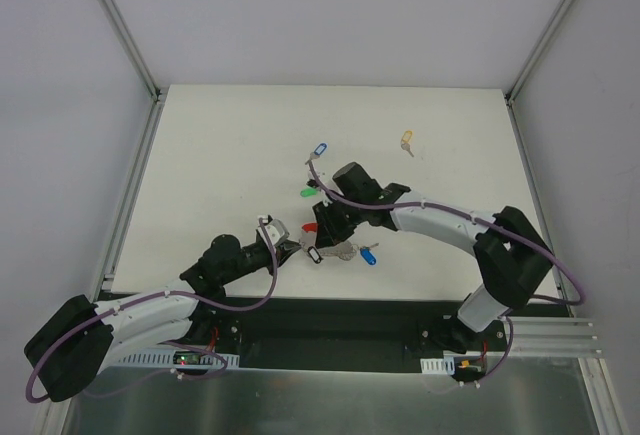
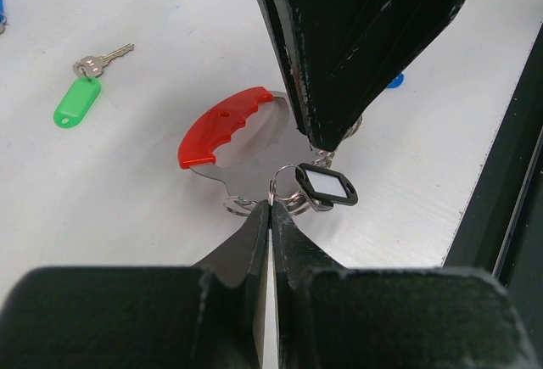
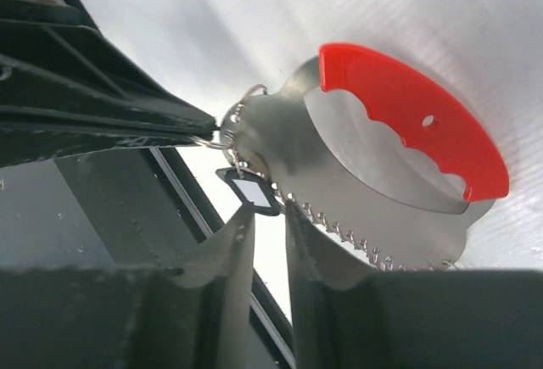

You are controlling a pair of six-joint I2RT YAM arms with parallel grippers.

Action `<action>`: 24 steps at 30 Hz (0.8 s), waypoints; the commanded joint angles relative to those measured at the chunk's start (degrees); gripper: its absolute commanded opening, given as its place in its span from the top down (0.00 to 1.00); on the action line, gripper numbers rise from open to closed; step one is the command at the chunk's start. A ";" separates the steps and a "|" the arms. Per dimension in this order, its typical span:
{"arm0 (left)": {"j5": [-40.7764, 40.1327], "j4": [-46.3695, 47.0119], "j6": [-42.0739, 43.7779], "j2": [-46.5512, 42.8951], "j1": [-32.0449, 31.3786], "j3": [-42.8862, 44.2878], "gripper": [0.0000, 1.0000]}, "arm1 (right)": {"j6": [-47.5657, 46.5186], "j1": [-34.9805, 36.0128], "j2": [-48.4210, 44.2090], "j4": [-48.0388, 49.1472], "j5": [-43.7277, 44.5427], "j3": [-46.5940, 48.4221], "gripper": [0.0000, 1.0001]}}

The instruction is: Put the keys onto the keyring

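from above only: the whole spread on the white bench [image 1: 220,155], with a yellow-tagged key [image 1: 406,141] well back and to the right, one blue-tagged key [image 1: 319,150] back of centre, a green-tagged key [image 1: 309,192] nearer, a second blue-tagged key [image 1: 370,253] by the front edge, and the keyring [image 1: 308,226] near that front edge, between the two arms. from the left wrist only: left fingers [image 2: 250,250] pressed together, clamped on a small wire ring [image 2: 276,184] at the keyring's edge, and the black-tagged key [image 2: 327,185] linked into the same cluster of rings, just to the right. also there, the green-tagged key lying flat and well apart at upper left, blade aimed up-right, tag down-left. from the right wrist only: right fingers [image 3: 229,259] slightly apart, a strip of light between them, the black-tagged key just off their tips and not pinched; a beaded grey edge along the keyring's lower side. red band [image 2: 225,127] arched, long axis slanting from lower left to upper right in the left wrist view, scalloped inner edge turned toward the grey half. black tag's long axis roughly level there, white insert blank.
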 commanded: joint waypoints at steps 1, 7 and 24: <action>1.62 4.14 -0.59 -0.26 0.11 0.33 1.00 | 1.18 0.11 -4.94 7.17 -2.89 -1.84 0.71; 1.71 4.23 -0.86 -0.43 0.20 0.33 1.00 | 1.98 0.03 -6.09 14.21 -5.97 -4.48 0.66; 1.28 5.11 -1.64 -1.93 0.20 -0.10 1.00 | 3.74 0.12 0.42 17.73 -8.43 -5.01 0.83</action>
